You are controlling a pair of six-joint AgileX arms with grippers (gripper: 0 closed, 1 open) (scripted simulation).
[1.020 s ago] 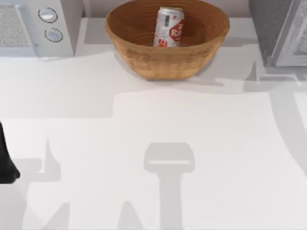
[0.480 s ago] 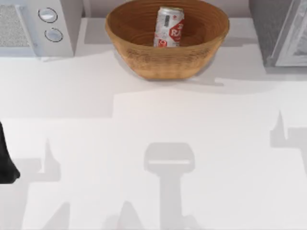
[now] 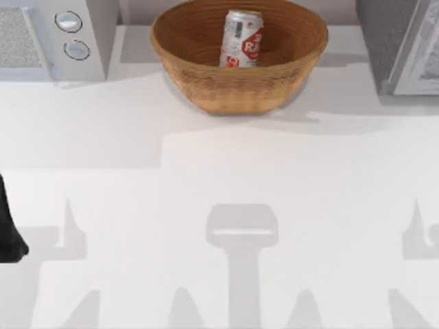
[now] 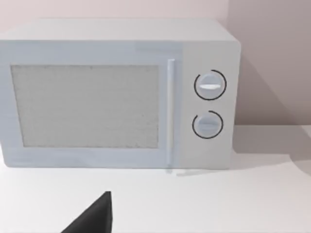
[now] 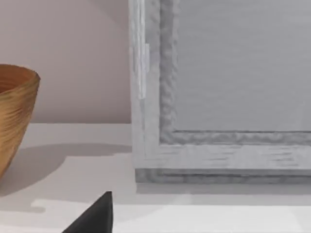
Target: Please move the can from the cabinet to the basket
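The can (image 3: pixel 242 39), silver with a red label, stands upright inside the tan wicker basket (image 3: pixel 206 82) at the back middle of the table. The dark-grey speckled cabinet (image 3: pixel 384 41) stands at the back right, its pale framed door (image 5: pixel 233 97) close in front of the right wrist camera, with the basket's (image 5: pixel 14 116) side beside it. A dark part of my right gripper (image 5: pixel 95 216) shows low in the right wrist view, away from the can. My left arm (image 3: pixel 8 226) is parked at the table's left edge; a dark part of the left gripper (image 4: pixel 95 216) faces the white appliance.
A white appliance (image 3: pixel 55 38) with two round knobs (image 4: pixel 210 104) stands at the back left. Broad white table (image 3: pixel 219 171) lies open in front of the basket, crossed by arm shadows.
The right arm's shadow has slid from beside the cabinet toward the table's front right. The can and basket have stayed put, and the left arm has not moved.
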